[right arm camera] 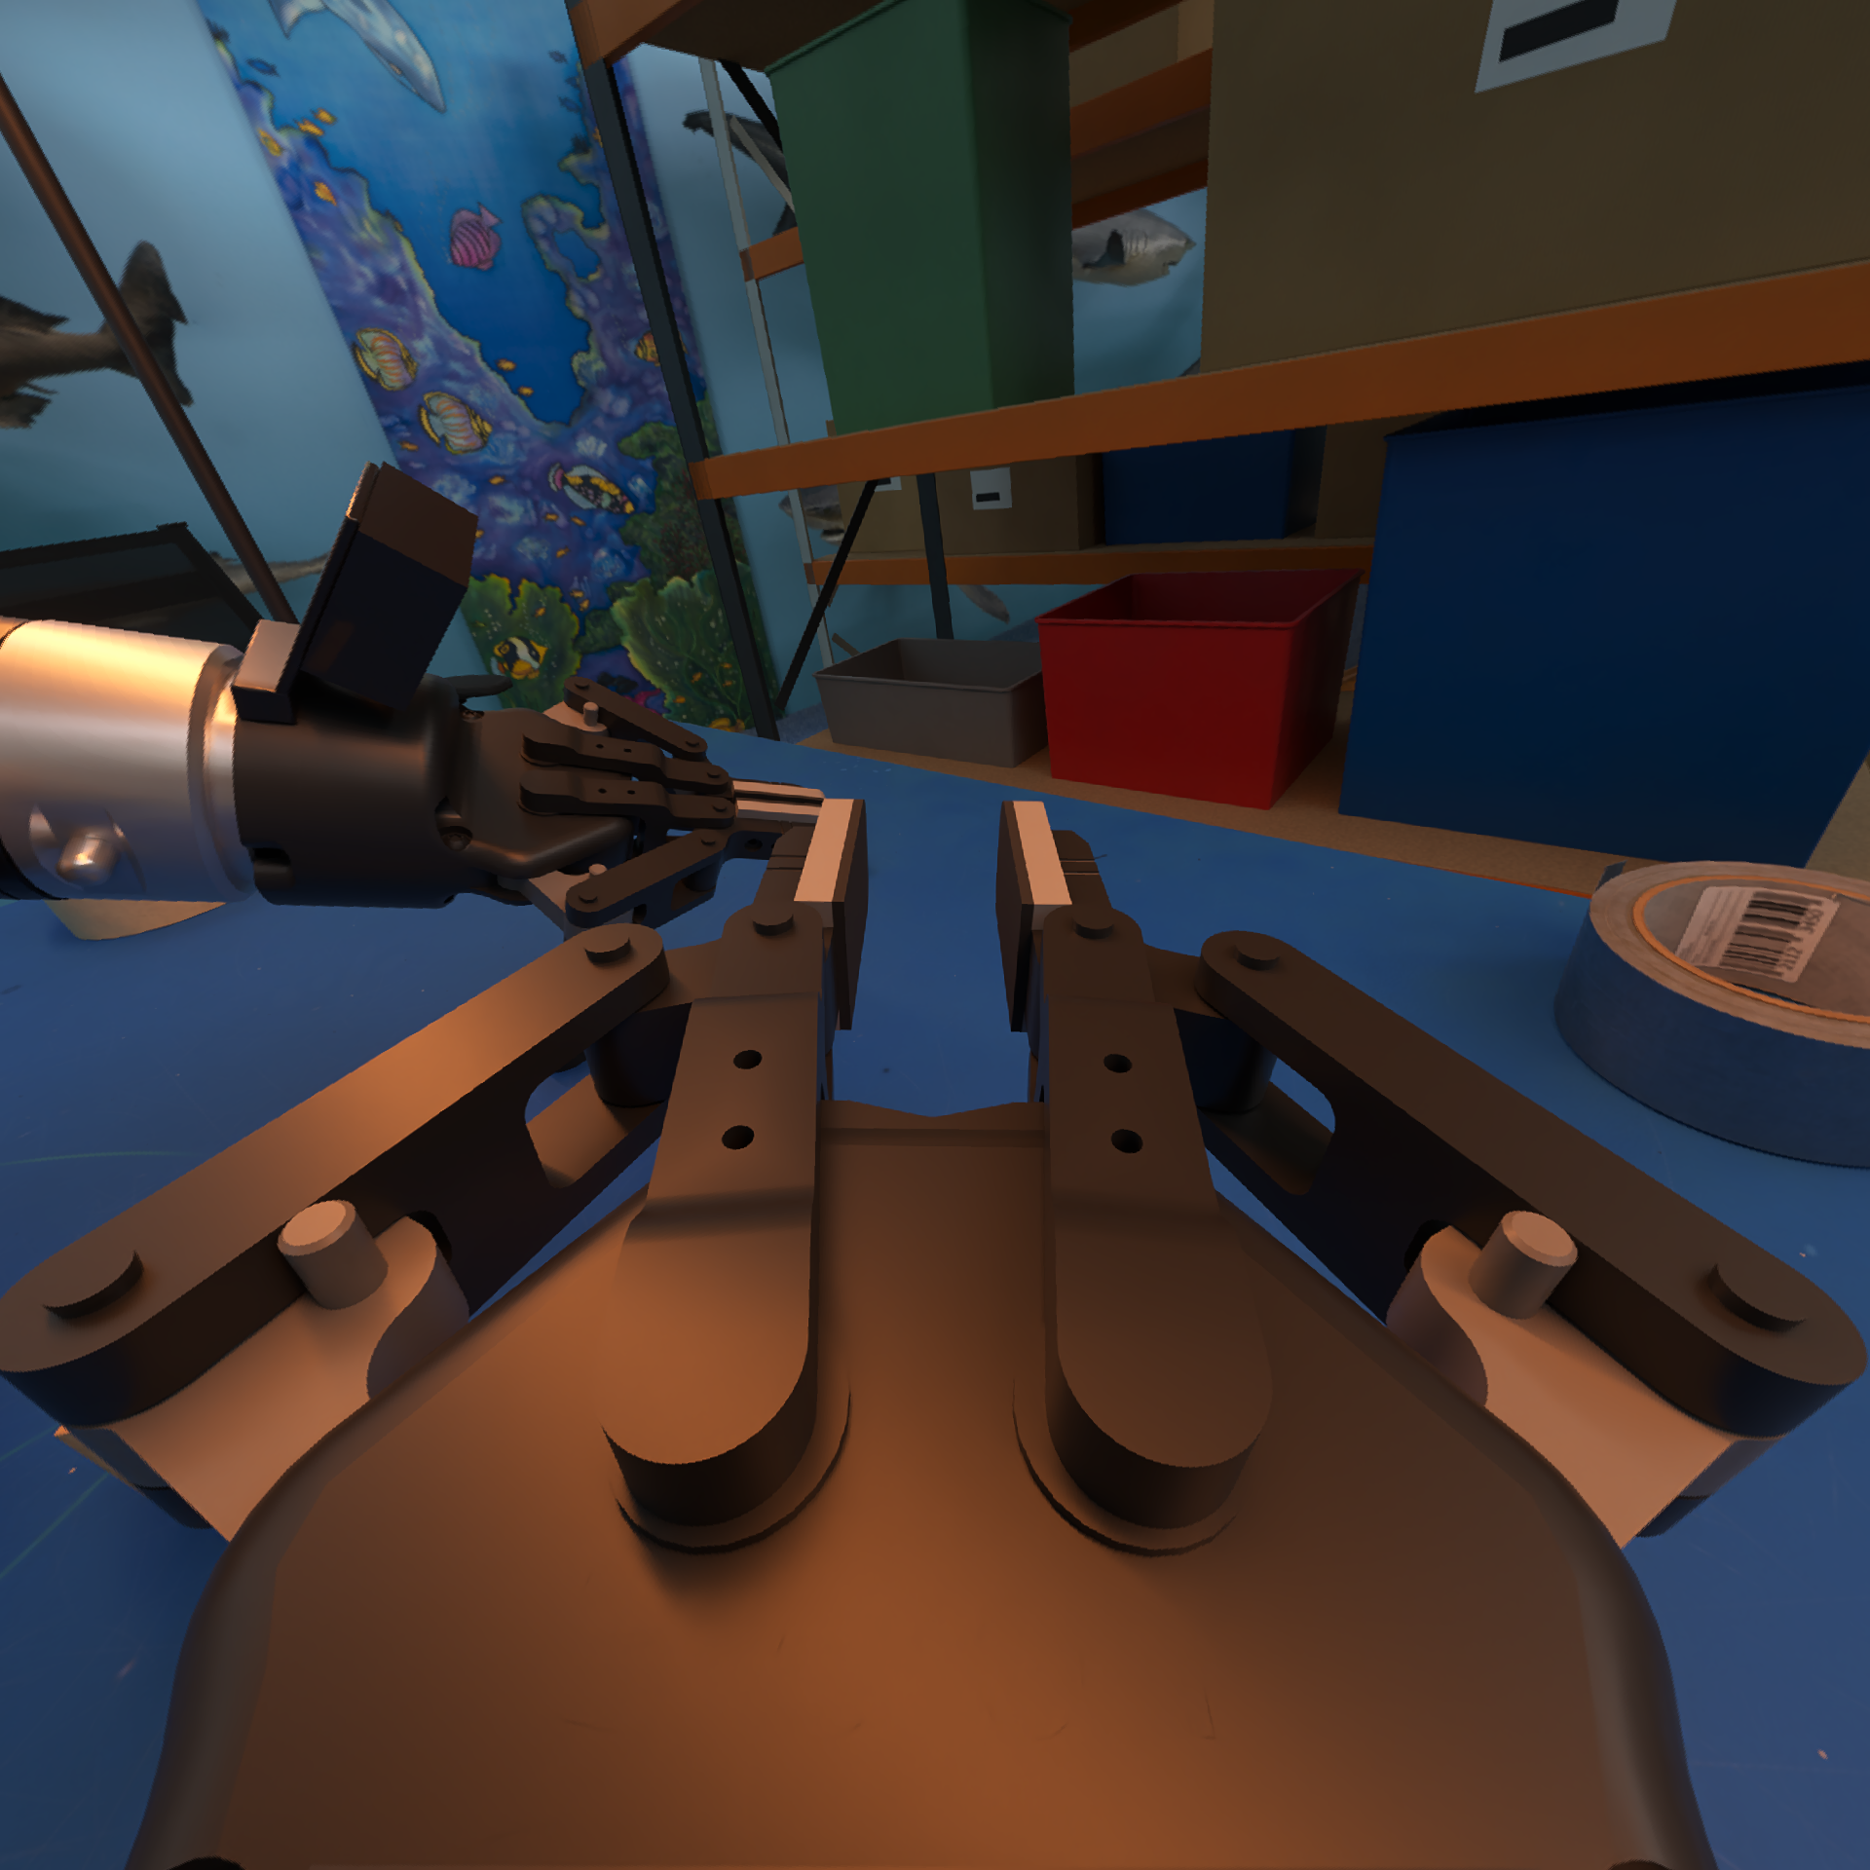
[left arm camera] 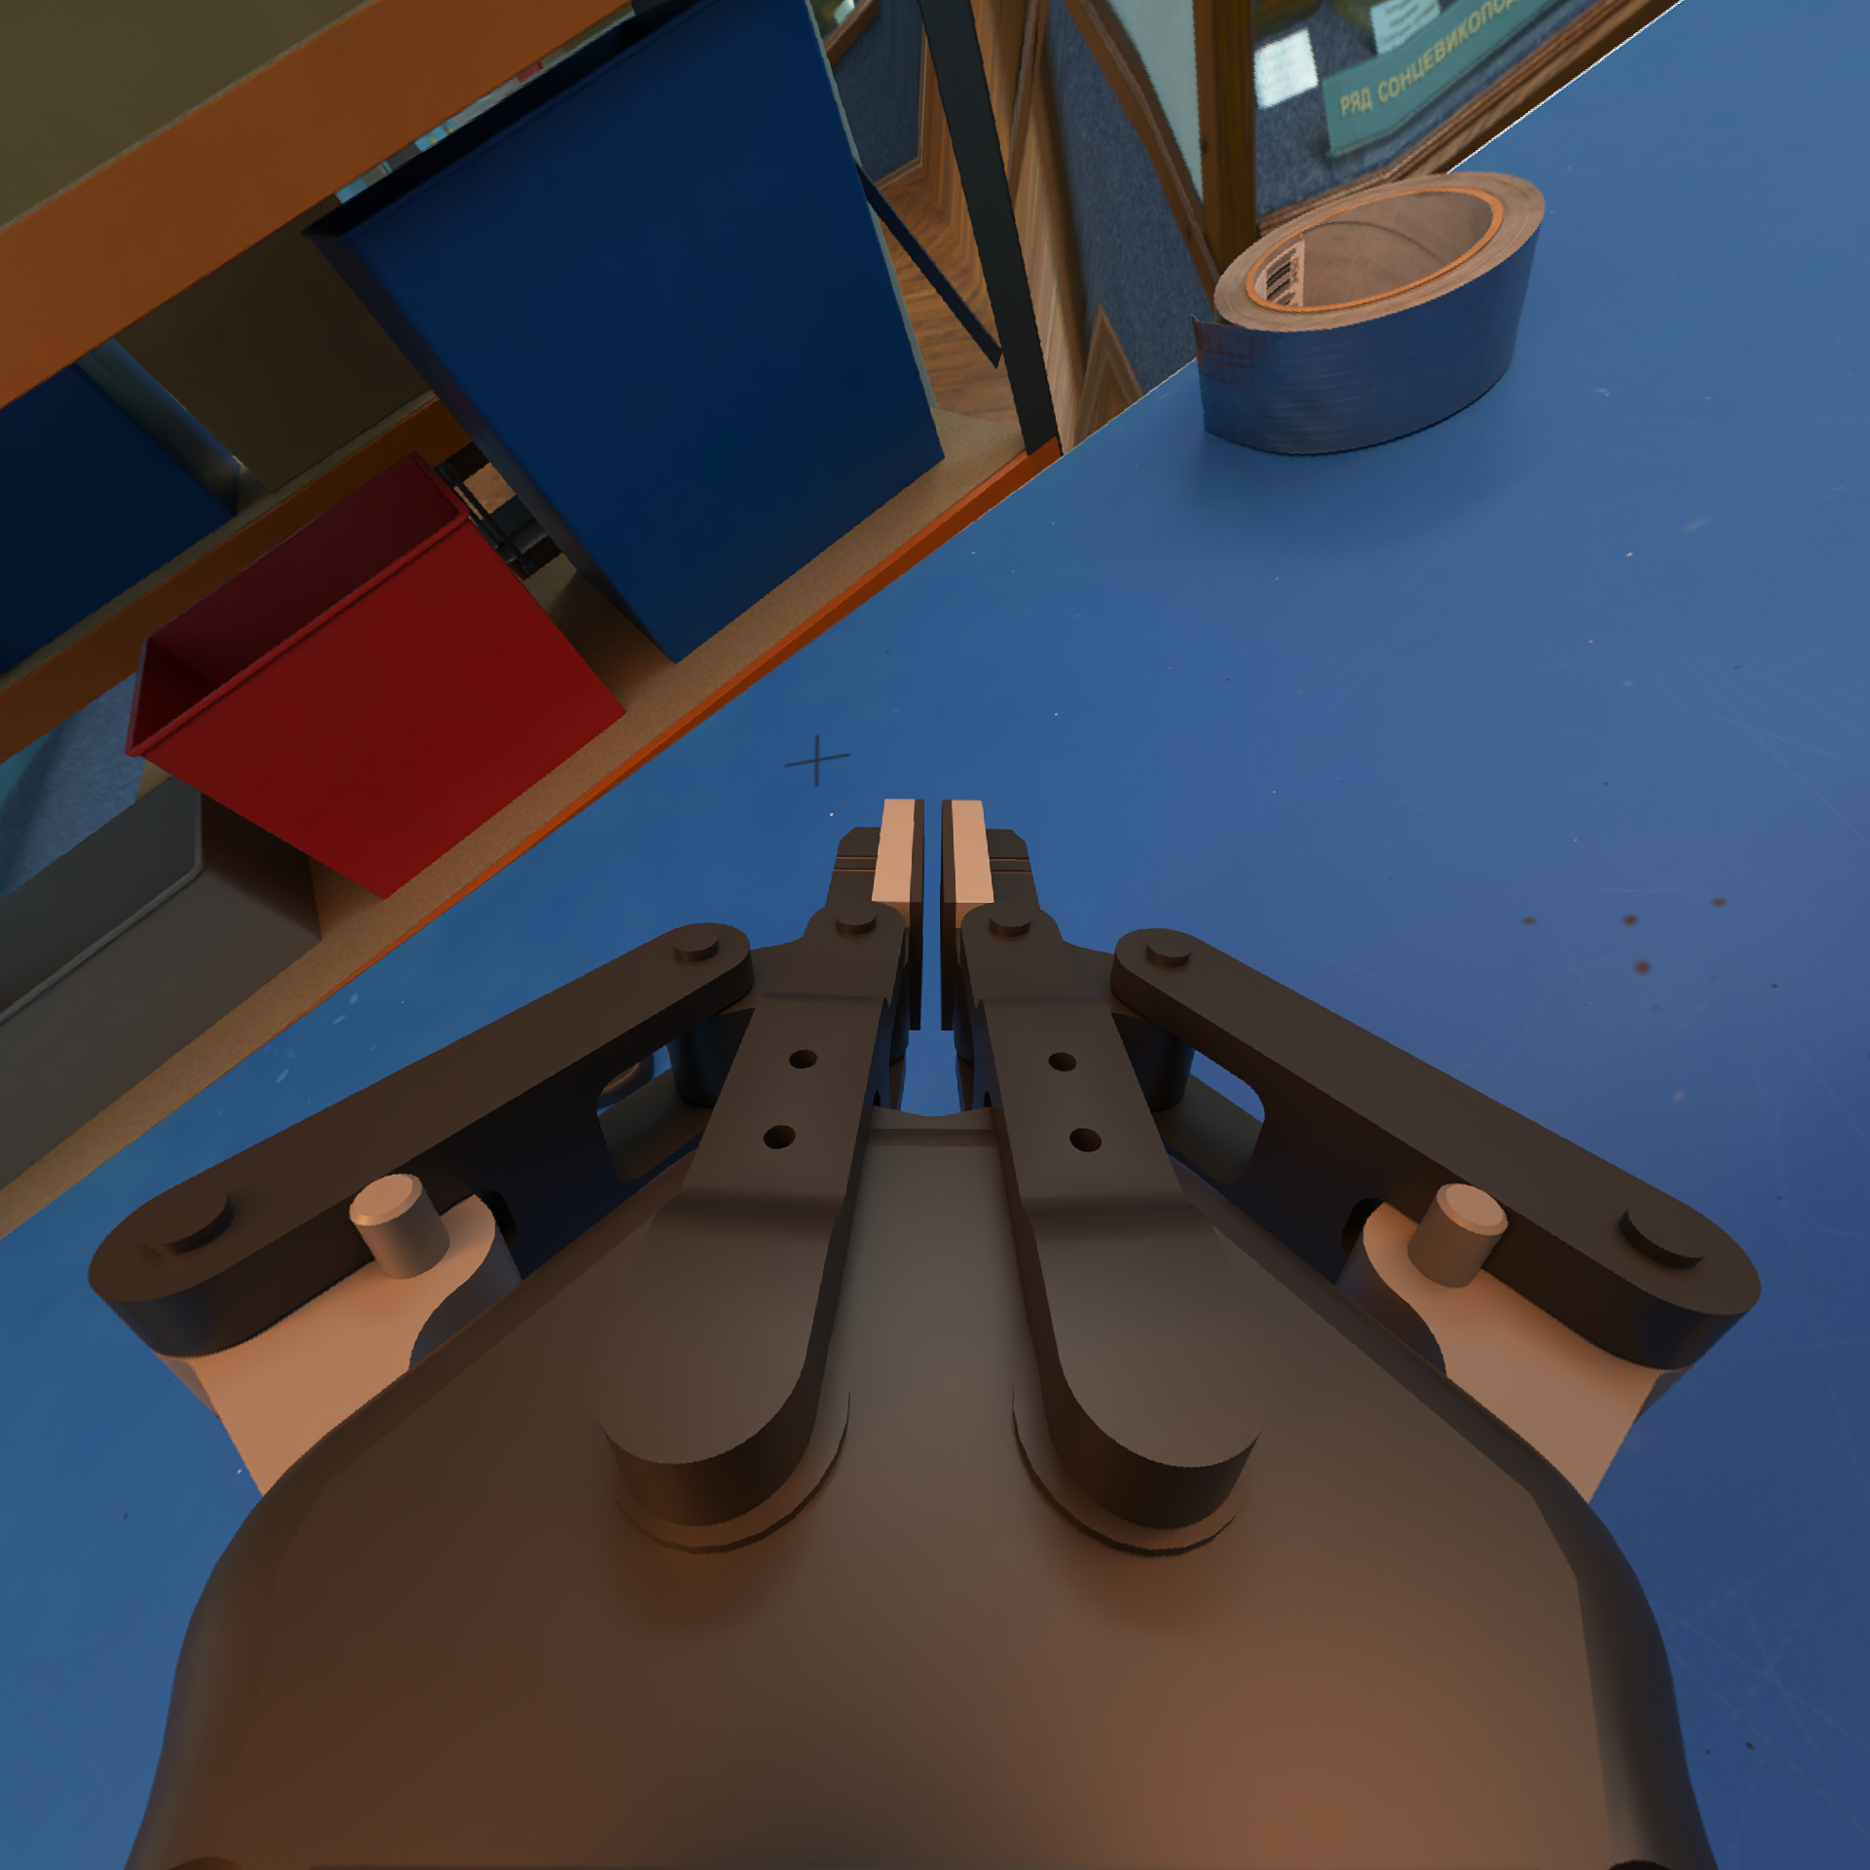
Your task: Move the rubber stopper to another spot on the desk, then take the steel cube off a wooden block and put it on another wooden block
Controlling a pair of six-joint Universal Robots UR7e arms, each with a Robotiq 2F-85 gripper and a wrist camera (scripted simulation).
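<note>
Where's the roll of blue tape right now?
The roll of blue tape lies flat on the blue desk near its far edge, upper right in the left wrist view and far right in the right wrist view.

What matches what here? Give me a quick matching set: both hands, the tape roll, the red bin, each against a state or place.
Column 1:
1. left hand
2. right hand
3. tape roll
4. red bin

Column 2:
A. on the shelf beyond the desk edge
B. fingers nearly together, nothing between them
C. lying flat on the blue desk
D. fingers apart, nothing between them

Pairs: 1-B, 2-D, 3-C, 4-A
</note>
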